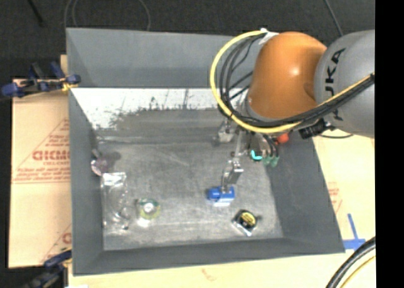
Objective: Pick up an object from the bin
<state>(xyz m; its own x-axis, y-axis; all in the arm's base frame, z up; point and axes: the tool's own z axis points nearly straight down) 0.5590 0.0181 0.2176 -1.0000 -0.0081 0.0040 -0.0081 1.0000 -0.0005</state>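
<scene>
The blue block (219, 196) lies flat on the floor of the bin (170, 154), right of centre and toward the near wall. The hand (228, 182) hangs directly over it. Its tip meets the block's upper edge in this view, though whether the two touch cannot be told. Whether the hand is wide or narrow cannot be told either.

Above the hand sit the arm's orange cover (284, 75) and a loop of cables (221, 94), reaching in from the right. A black-and-yellow piece (245, 222) lies near the block — to its right and closer to the front wall, not touching it.

Well to the left, a round green-and-white piece (147, 209) rests beside crumpled clear wrap (115, 199). A small purplish piece (98, 165) lies further back by the left wall.
</scene>
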